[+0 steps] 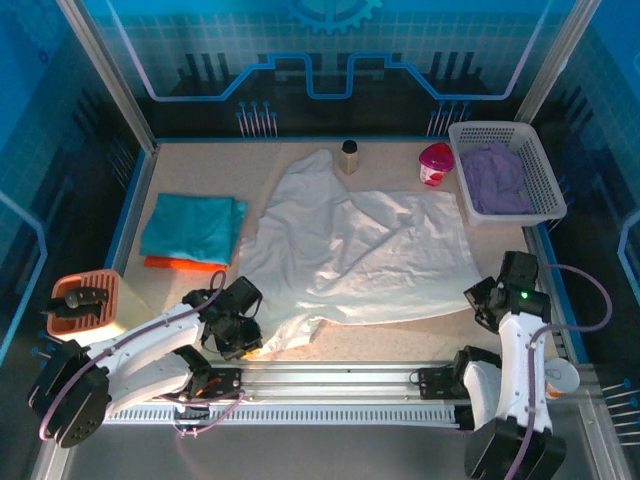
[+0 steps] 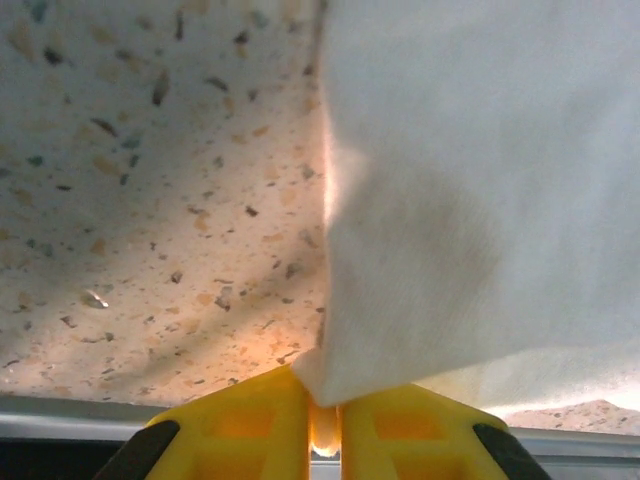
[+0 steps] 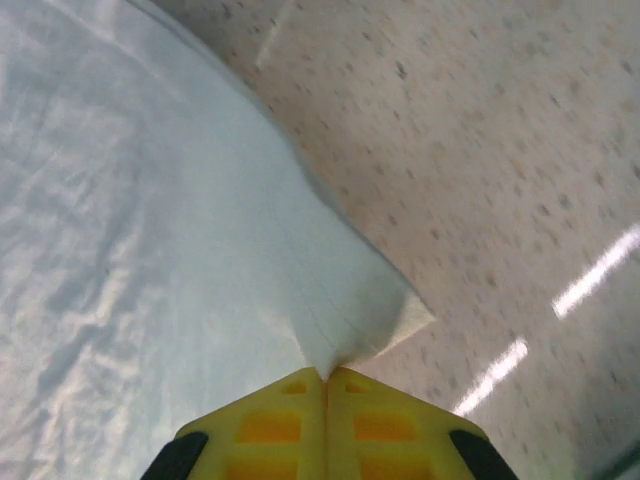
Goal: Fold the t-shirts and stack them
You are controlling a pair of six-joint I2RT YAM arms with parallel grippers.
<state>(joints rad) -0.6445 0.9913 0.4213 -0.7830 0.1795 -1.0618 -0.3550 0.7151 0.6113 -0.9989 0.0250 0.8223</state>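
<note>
**Near left:** left gripper [image 2: 323, 425], jaws still part open at the near-left hem corner of the white t-shirt [image 1: 370, 250]. The cloth lies smooth by the fingertips.

**Near right:** right gripper [image 3: 325, 382], jaws pressed together on the shirt's near-right corner. Only a thin tip of fabric is held.

**Centre:** the white t-shirt lies spread on the table [image 1: 150, 290]. It is rumpled, and its far end narrows toward a small bottle [image 1: 349, 156].

**Handling note (judged):** raise both corners evenly with the hem taut between them, then carry the near edge straight toward the far edge. Move slowly, as the right-hand pinch looks slight and may slip. Stop short of the bottle and the pink cup [image 1: 436, 163].

**Left:** teal t-shirt [image 1: 192, 228], folded and lying on the orange t-shirt [image 1: 185, 264]. This is the likely stack site.

**Far right:** white mesh basket [image 1: 545, 165] holding purple cloth [image 1: 495, 180].
</note>
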